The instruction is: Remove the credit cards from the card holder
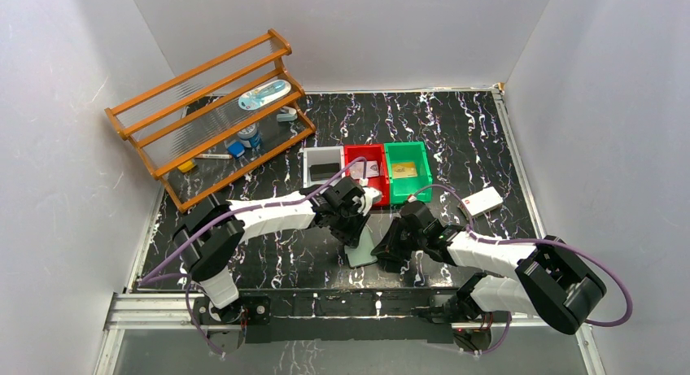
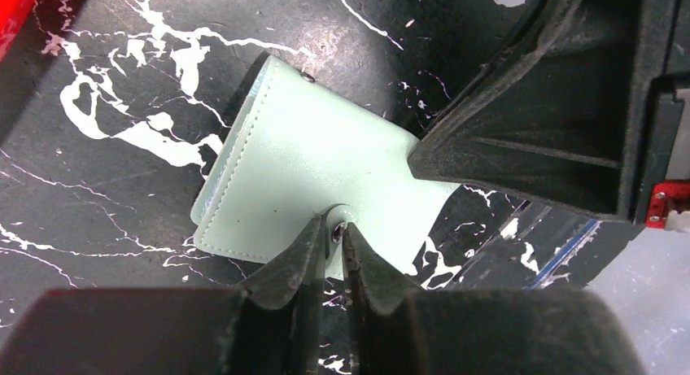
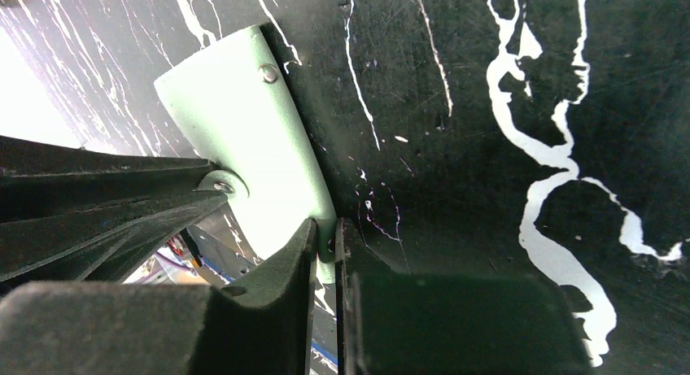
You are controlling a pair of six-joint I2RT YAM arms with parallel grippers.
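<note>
Left pincer (image 2: 332, 233) on card holder (image 2: 301, 147) edge

The top view looks down from high behind the arm bases (image 1: 236, 310), at 6 o'clock in its frame, and takes in the whole table (image 1: 456, 123). Both wrist views hang very close over the table, looking past their own fingers (image 2: 289, 265). All three share the card holder (image 1: 360, 253), just toward 6 o'clock from the top view's centre.

The black, white-veined table (image 1: 456, 123) carries a wooden rack (image 1: 199, 70) at upper left, a grey bin (image 1: 322, 150), red bin (image 1: 363, 150) and green bin (image 1: 409, 193) mid-frame, a white box (image 1: 482, 201) to their right, and the card holder (image 1: 362, 253) below centre.
</note>
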